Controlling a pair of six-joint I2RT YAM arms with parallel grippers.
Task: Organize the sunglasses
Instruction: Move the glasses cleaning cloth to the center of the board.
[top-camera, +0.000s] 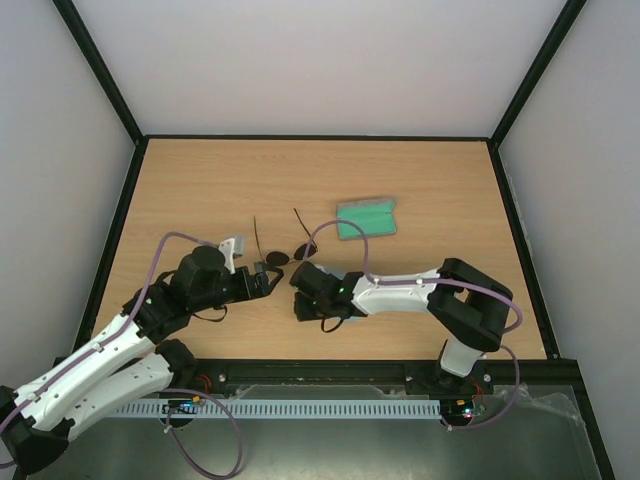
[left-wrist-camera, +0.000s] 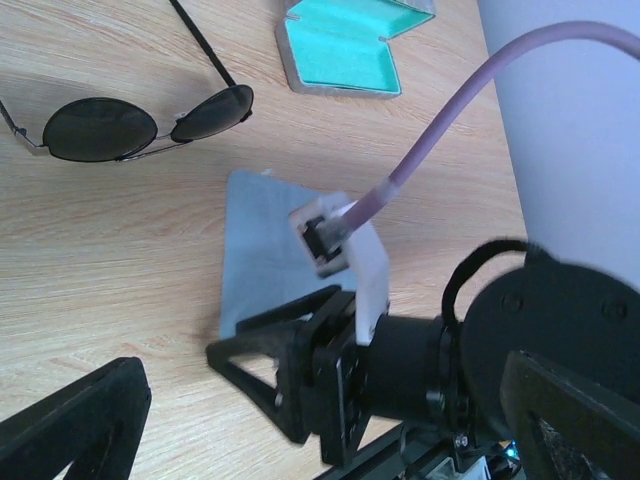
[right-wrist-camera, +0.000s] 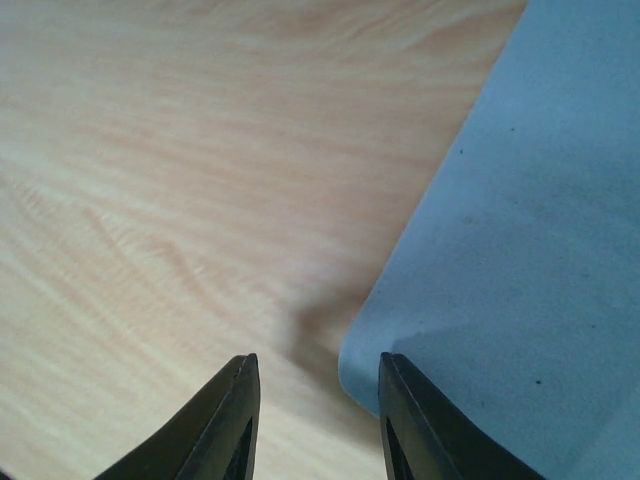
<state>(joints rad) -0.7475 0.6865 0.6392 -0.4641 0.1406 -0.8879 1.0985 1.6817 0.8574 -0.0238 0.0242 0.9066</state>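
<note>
The sunglasses lie on the table with round dark lenses and both thin temple arms spread toward the back; the left wrist view shows the sunglasses at upper left. My left gripper hovers just in front of them, its jaws wide open and holding nothing; its fingers frame the lower corners of that view. My right gripper is low over the corner of a blue-grey cloth, jaws apart. The corner lies beside the right fingertip and nothing is pinched. From above, the right gripper covers most of the cloth.
An open grey case with a teal lining lies behind and to the right of the sunglasses; the case also shows in the left wrist view. The cloth lies flat beneath the right gripper. A black frame borders the table.
</note>
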